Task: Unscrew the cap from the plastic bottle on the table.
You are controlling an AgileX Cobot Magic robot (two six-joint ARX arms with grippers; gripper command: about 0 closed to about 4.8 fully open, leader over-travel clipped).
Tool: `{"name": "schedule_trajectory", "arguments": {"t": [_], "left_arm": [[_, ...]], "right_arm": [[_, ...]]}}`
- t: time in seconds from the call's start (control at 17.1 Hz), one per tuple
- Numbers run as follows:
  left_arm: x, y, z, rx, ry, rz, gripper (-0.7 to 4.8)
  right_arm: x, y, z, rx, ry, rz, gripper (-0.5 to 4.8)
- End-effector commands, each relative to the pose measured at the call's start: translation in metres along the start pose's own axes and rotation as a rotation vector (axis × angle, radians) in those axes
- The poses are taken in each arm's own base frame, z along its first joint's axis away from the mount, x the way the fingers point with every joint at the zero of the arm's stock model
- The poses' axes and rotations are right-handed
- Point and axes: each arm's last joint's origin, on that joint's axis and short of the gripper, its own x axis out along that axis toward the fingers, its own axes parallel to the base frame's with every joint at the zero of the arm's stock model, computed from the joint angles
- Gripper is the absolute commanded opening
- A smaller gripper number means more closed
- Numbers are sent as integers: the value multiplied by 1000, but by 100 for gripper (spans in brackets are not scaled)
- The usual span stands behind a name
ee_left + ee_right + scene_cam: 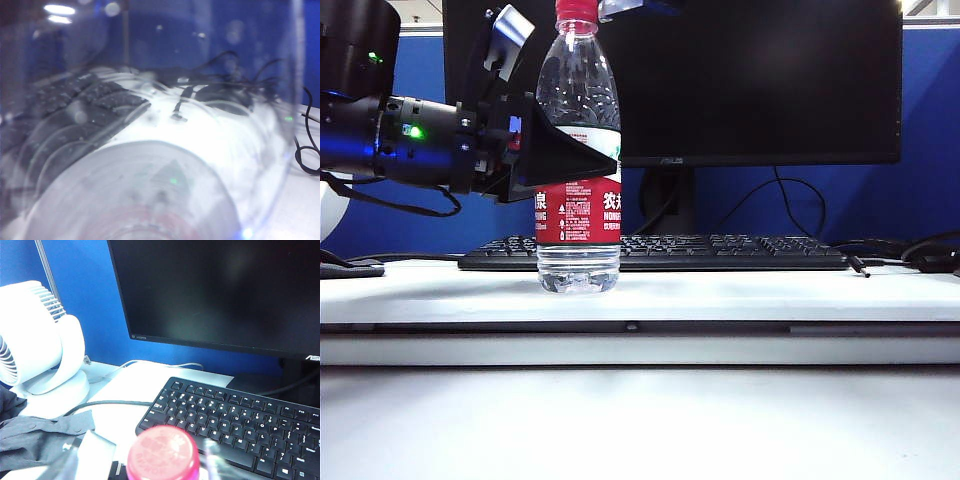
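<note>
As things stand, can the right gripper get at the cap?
Probably yes. The right gripper hangs at the cap atop the plastic bottle; its wrist view looks down on the cap, fingers either side, nothing between. The left gripper clamps the bottle lower down, clear of the top.

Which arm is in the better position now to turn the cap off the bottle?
The right. Its tool reaches in from the side at the cap, with one finger on each side. The left tool is closed around the plastic bottle at its middle, keeping it steady.

Office desk: monitor, keyboard.
</note>
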Motion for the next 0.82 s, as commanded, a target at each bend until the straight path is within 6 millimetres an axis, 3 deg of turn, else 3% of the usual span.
{"name": "schedule_trajectory", "arguments": {"t": [0.06, 0.18, 0.64, 0.82], "left_arm": [[0, -2, -12, -73, 68, -1, 316], [0, -2, -12, -74, 68, -2, 316], [0, -2, -12, -75, 65, -23, 316], [0, -2, -12, -75, 65, -23, 316]], "right_arm": [[0, -1, 5, 24, -31, -4, 246], [1, -1, 5, 24, -31, -4, 209], [6, -1, -1, 19, -23, -10, 209], [5, -1, -1, 19, -24, -9, 136]]}}
